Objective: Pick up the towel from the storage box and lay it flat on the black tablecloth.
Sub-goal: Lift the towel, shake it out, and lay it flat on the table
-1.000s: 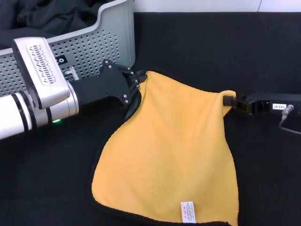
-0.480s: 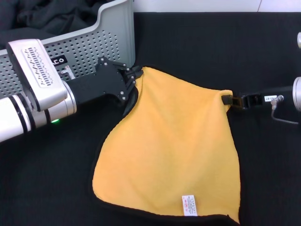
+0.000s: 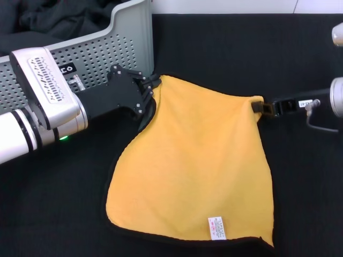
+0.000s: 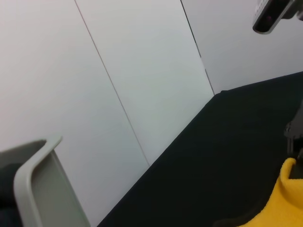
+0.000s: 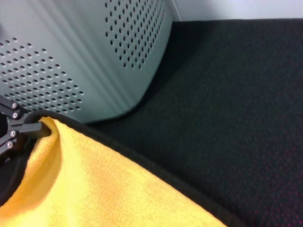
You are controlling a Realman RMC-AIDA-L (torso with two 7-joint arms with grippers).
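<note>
Storage box (image 3: 115, 40): light grey, perforated, sitting at the far left of the black tablecloth (image 3: 225, 48). Dark clothing (image 3: 59, 19) is lying heaped inside it; I am seeing nothing else in there.

Towel (image 3: 198, 166): outside the box, yellow-orange side up, spreading over the tablecloth just beside the box's near corner. Its dark trim is showing along the edges, and a small white label (image 3: 216, 227) is lying near the front edge.

Left gripper (image 3: 153, 85): my fingers are pinching the towel's far left corner, close against the box wall.

Right gripper (image 3: 260, 106): my fingers are clamping the towel's far right corner, lifting it slightly off the cloth.

Head view: giving the whole towel and both corners at once.

Right wrist view: showing the box's holes up close and my left fingers (image 5: 21, 128) biting the towel's trimmed edge.

Left wrist view: showing white wall panels (image 4: 118, 71), the box's rim and one yellow corner.
</note>
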